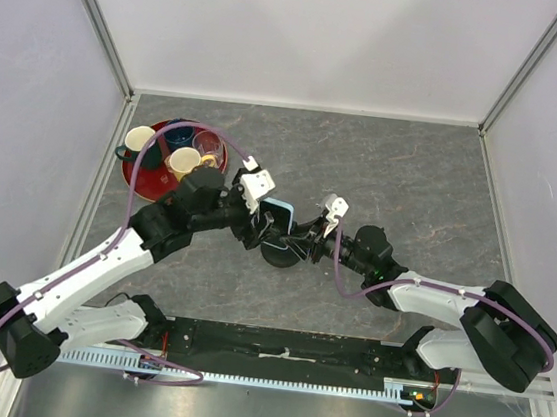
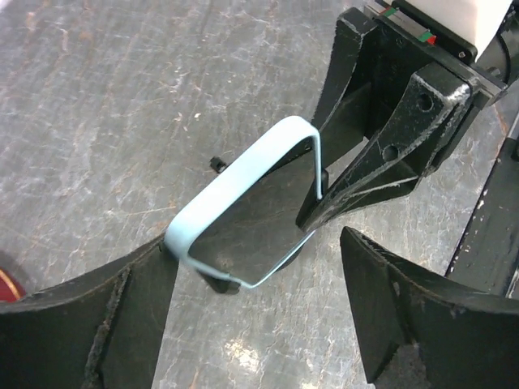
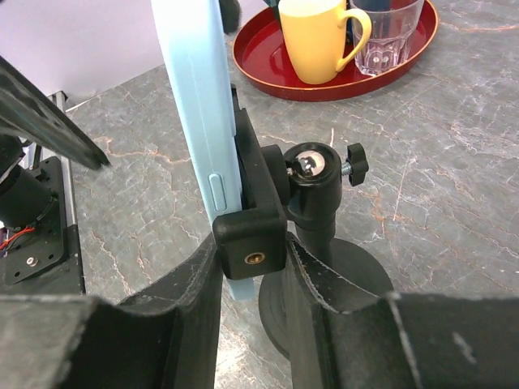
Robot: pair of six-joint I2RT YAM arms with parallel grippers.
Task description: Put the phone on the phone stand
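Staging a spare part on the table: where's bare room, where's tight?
Free: the table at far right, bordered by the back wall, right wall and right arm; also the front strip between the base plate and the phone stand. Crowded: far left, the tray of cups; centre, left gripper and right gripper around the phone.

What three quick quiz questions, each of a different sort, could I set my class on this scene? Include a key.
1. True or false: the phone lies flat, screen up.
2. Which end effector's fingers flank the clamp of the phone stand?
3. Fill in: the yellow mug stands on a red ____.
Key: 1. False; it stands on edge in the clamp. 2. The right end effector. 3. Tray.
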